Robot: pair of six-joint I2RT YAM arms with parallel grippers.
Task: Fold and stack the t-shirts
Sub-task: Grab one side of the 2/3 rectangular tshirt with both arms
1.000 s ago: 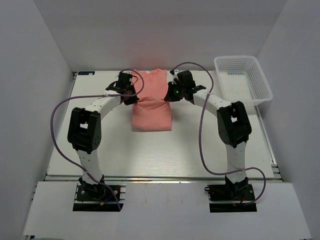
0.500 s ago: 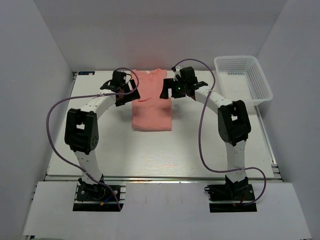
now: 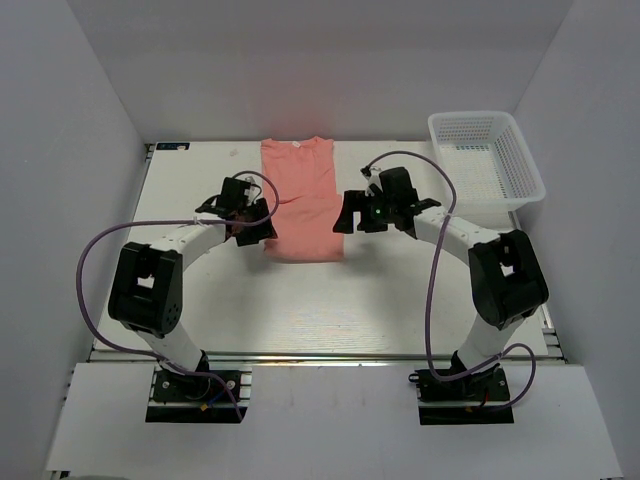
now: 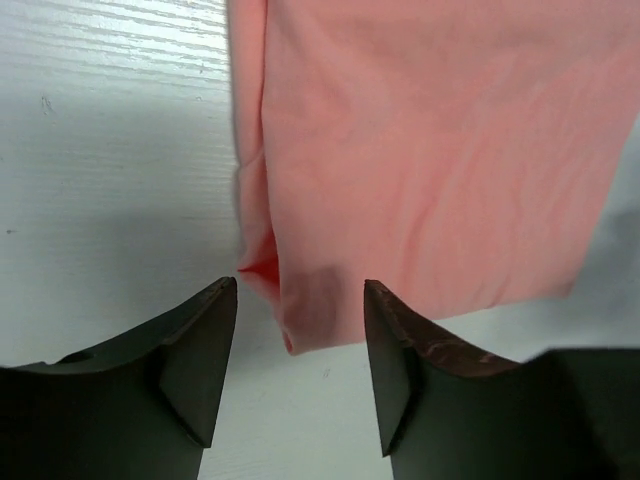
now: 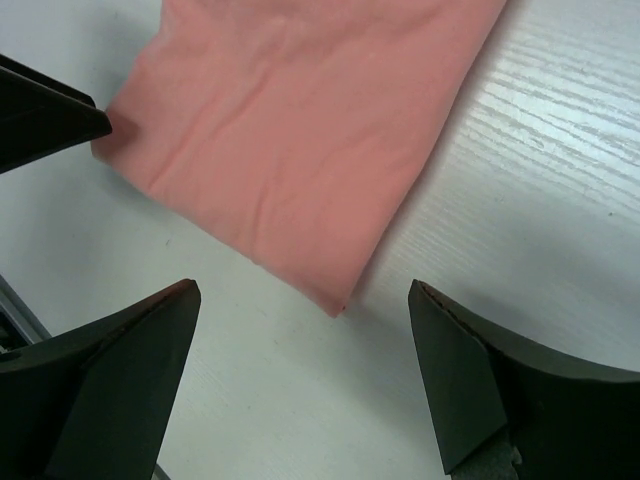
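The salmon-pink t-shirt [image 3: 300, 200] lies flat on the white table as a long narrow strip, collar at the far end. My left gripper [image 3: 262, 226] stands open at the strip's near left corner. In the left wrist view that corner of the t-shirt [image 4: 420, 150] reaches just up to the tips of the left gripper [image 4: 300, 295] and is not pinched. My right gripper [image 3: 348, 214] is wide open beside the near right corner. In the right wrist view the t-shirt [image 5: 290, 130] ends in a corner just ahead of the right gripper [image 5: 303, 290], with nothing between its fingers.
A white mesh basket [image 3: 470, 117] stands at the back right of the table [image 3: 300, 300]. Grey walls close in the left, back and right sides. A fingertip of the left gripper [image 5: 50, 120] shows across the shirt in the right wrist view.
Both grippers have opened and let go of the shirt near its far part. They have drawn back toward me to the strip's near corners. The shirt now lies flat.
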